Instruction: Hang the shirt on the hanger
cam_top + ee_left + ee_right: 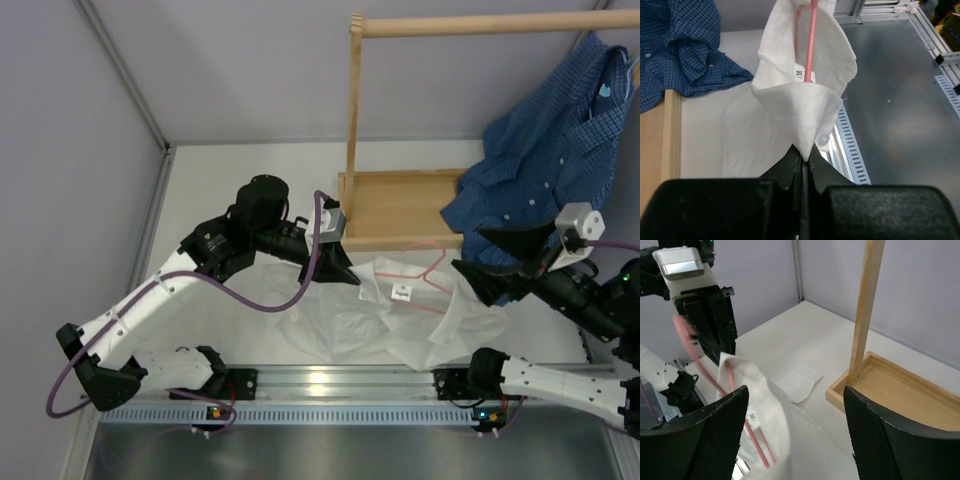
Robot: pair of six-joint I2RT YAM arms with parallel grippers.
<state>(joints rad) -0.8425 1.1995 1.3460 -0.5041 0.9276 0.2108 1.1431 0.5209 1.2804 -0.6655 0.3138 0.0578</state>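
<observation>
shirt (400, 328) hangs crumpled from left pincer above counter (230, 190), near-centre between both arms, just in front of wooden tray base (400, 205); collar end up, label showing inside collar; the collar is held well above the counter at its left side

hanger (811, 45) thin pink wire, runs down into the collar opening past the label, tilted; its upper end rises clear of the cloth beside the left arm's camera housing in the right wrist view; exact way hook points not clear

left pincer (802, 159) closed tight, pinching a pointed fold of shirt cloth at the collar edge, a button just beside the pinch

right pincer (497, 275) jaws spread wide, nothing between them, hovering just right of the collar, shirt and hanger below and in front of it; contact with cloth cannot be told

around: blue checked shirt (545, 160) draped from wooden rail (480, 25), spilling onto the tray's right end, close above right pincer; upright post (354, 110) stands at tray's left corner behind left pincer; slotted metal rail (340, 385) along near edge
</observation>
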